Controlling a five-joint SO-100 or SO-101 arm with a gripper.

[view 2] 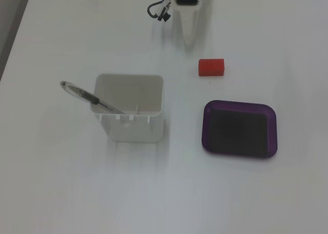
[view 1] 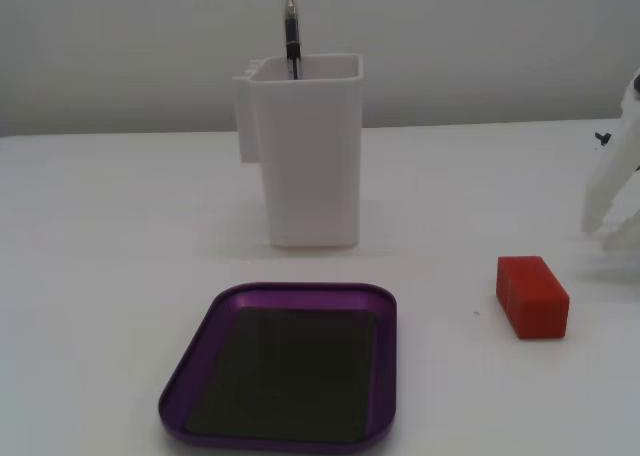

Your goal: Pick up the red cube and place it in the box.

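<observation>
White table (view 2: 256,193) carries red cube (view 2: 211,66), purple box (view 2: 240,129) near it, tall white pen holder (view 2: 130,113) with pen (view 2: 87,96) inside. All apart.

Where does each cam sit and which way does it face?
A fixed view: low at table level, facing the white pen holder across the purple tray; the hand enters at the right edge.
Another fixed view: high, looking down; the hand points down from the top edge, its jaws unclear.
Shared: red cube, tray, holder, pen.
</observation>
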